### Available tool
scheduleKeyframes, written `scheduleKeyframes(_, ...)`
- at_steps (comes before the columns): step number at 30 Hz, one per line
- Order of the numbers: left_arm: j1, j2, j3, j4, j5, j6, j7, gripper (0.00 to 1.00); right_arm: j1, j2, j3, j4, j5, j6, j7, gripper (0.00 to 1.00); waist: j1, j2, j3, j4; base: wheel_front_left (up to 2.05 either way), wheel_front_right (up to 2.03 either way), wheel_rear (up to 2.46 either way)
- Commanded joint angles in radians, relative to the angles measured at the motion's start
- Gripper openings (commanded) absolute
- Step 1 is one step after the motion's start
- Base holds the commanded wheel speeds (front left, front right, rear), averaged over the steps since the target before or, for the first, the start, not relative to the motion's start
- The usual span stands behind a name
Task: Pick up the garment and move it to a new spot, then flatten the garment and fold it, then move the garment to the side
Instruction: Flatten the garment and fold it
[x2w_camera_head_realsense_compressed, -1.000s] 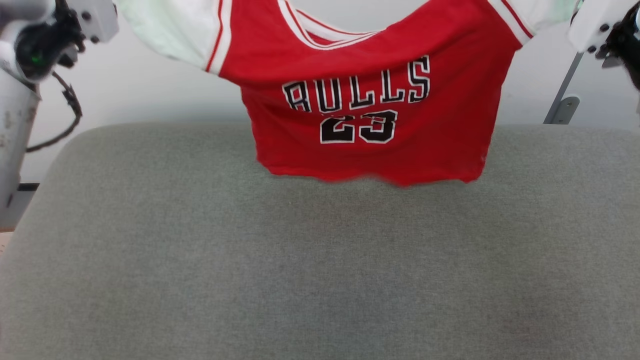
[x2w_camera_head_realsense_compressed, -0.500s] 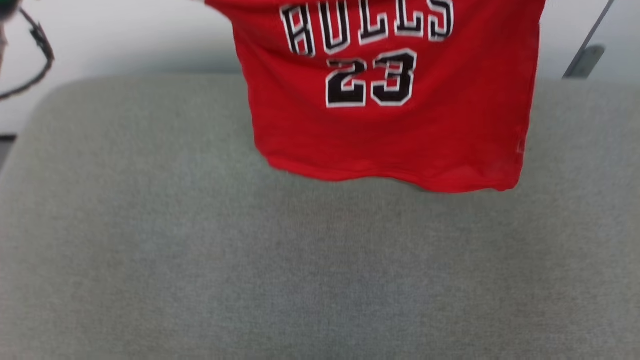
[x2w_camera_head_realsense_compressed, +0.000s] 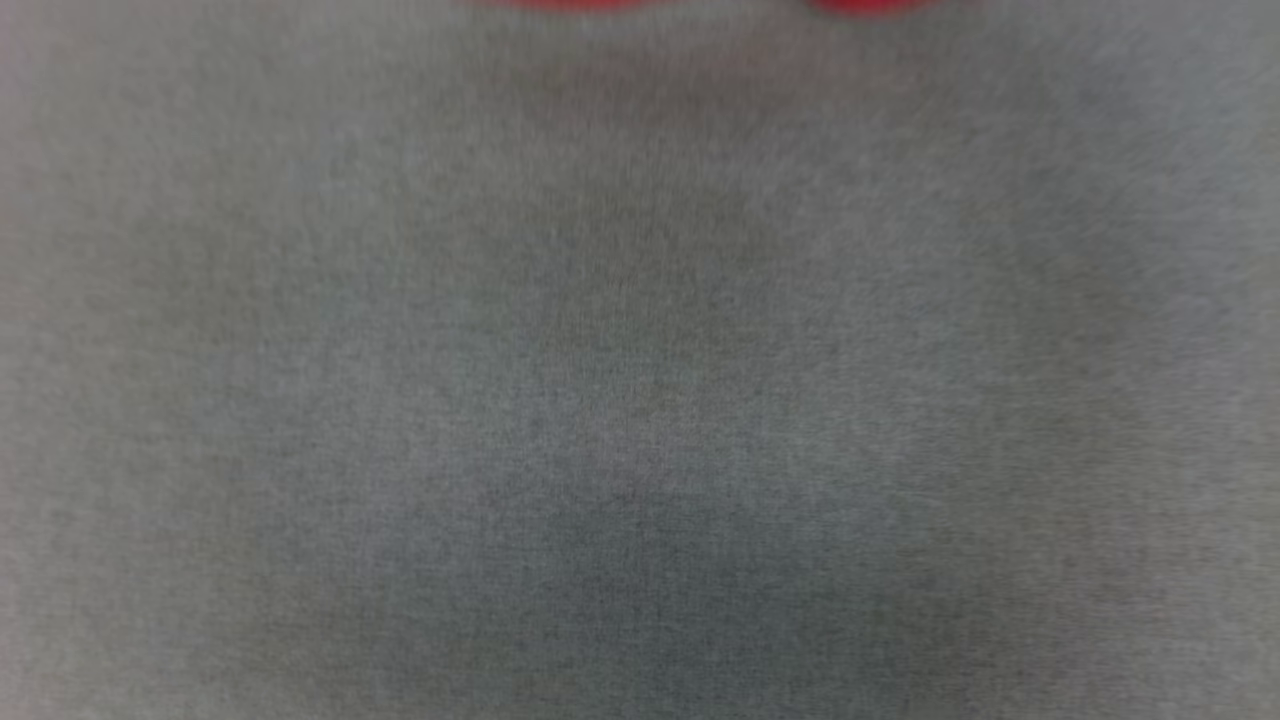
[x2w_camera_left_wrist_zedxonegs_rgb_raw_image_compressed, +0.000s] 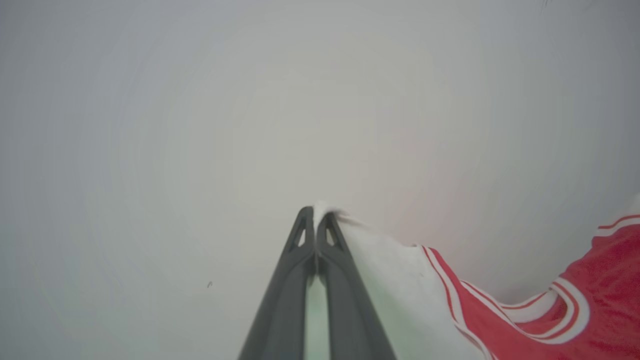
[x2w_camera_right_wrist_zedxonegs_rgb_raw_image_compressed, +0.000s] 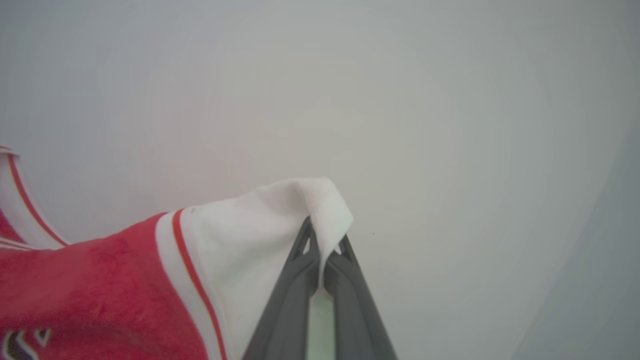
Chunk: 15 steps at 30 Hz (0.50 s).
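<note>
1. While the garment hung spread between the two arms, we found the left gripper clenched on the tip of one white sleeve, with cloth pinched between its closed fingers.
2. The right gripper was likewise clamped on the other white sleeve, whose corner folded over the fingertips.
3. We judged that this hold at both sleeve ends served to draw the shirt wide, so that it would hang open and could be laid flat on a new spot.
4. In the head view a thin red strip of the shirt showed at the far edge, beyond the grey cushion. The picture was too blurred for us to tell whether it touched the cushion.
5. The body was a soft red knit with a faintly fuzzy face. The sleeves were thin, limp and plain white, with red-and-white striped trim at the armholes and neckline.
6. The cushion was matte, evenly woven cloth.
7. The gripper fingers were dark, smooth and tapering, with small triangular openings near the tips.
</note>
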Motion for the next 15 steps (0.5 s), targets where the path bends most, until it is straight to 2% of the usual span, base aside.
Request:
scheduleKeyframes(1, -0.019, -0.006, 0.004, 0.006, 0.013, -0.003, -0.063, 0.0, -0.005, 0.004, 0.005, 0.011, -0.05, -0.001, -0.031, 0.0, 0.0, 0.0, 0.107, 0.02, 0.0, 0.0, 0.0)
scheduleKeyframes(4, 0.001, -0.022, 0.003, 0.009, -0.003, -0.005, -0.125, 0.0, 0.006, 0.005, 0.027, 0.04, -0.102, -0.001, -0.059, 0.0, 0.0, 0.0, 0.125, 0.038, 0.0, 0.0, 0.0)
scheduleKeyframes(7, 0.061, -0.015, -0.047, -0.011, -0.011, -0.006, -0.142, 0.0, 0.043, 0.008, 0.053, 0.095, -0.091, -0.001, -0.066, 0.0, 0.0, 0.0, 0.114, 0.049, 0.0, 0.0, 0.0)
scheduleKeyframes(12, 0.215, 0.019, -0.133, -0.044, -0.093, -0.005, -0.1, 0.0, 0.154, 0.032, 0.134, 0.187, 0.029, -0.001, -0.047, 0.0, 0.0, 0.0, 0.056, 0.056, 0.0, 0.0, 0.0)
scheduleKeyframes(15, 0.313, 0.048, -0.178, -0.074, -0.148, -0.005, -0.05, 0.0, 0.237, 0.039, 0.196, 0.195, 0.128, -0.001, -0.011, 0.0, 0.0, 0.0, 0.005, 0.054, 0.0, 0.0, 0.0)
